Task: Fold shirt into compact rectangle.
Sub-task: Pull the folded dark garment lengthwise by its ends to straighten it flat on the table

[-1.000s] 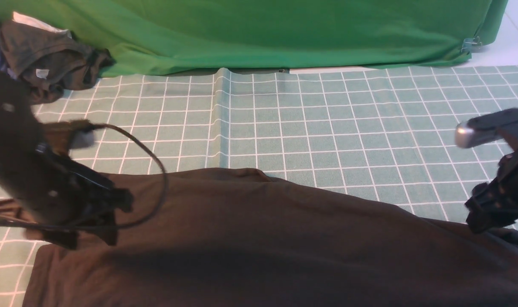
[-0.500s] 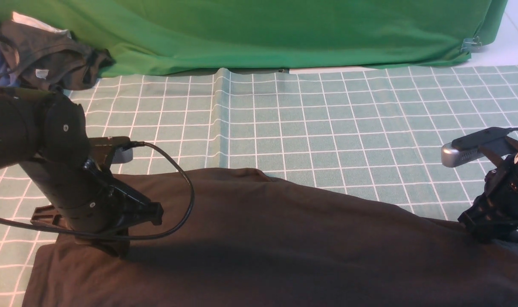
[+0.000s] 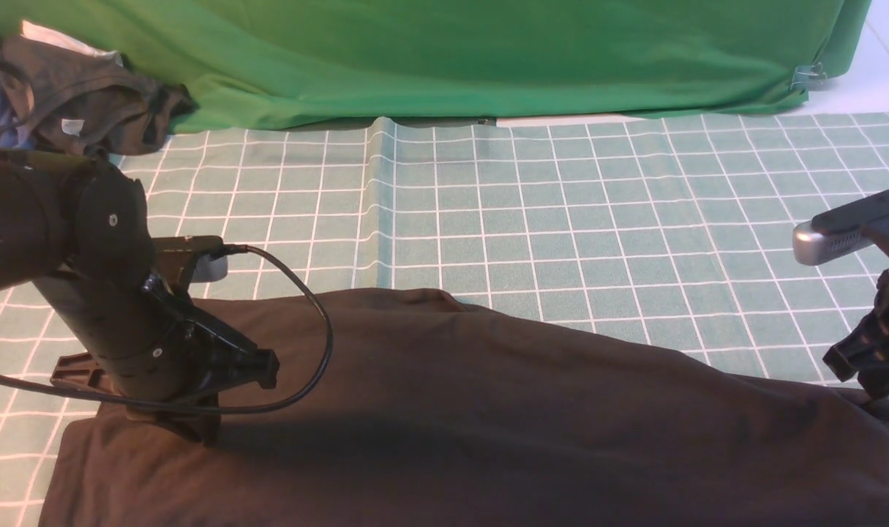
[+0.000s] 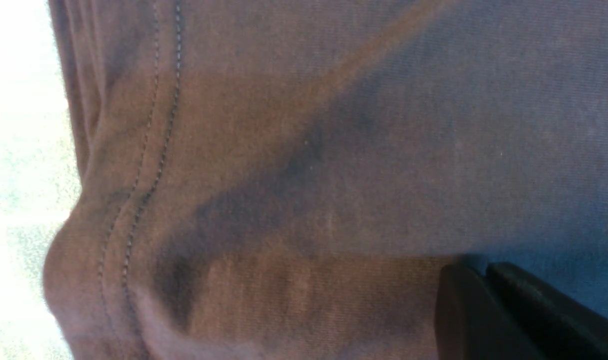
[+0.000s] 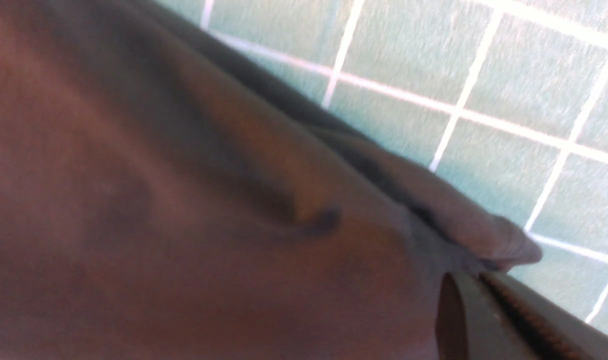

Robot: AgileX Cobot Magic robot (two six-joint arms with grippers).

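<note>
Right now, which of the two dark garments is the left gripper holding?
The large shirt spread across the near side: left gripper is shut on its left end, and right gripper is above its right end. The smaller grey garment with the white tag lies untouched at the far left.

The shirt (image 3: 444, 410) was dark, brownish-black knit, its showing surface plain; it lay spread across the near part of the green gridded cloth (image 3: 561, 219), a wide band reaching from left to right; its far edge rose to a low hump near the middle, then slanted nearer toward the right; the right end was puckered into a small raised ridge; at the left end a double-stitched hem (image 4: 133, 200) bunched into a soft bulge.
</note>
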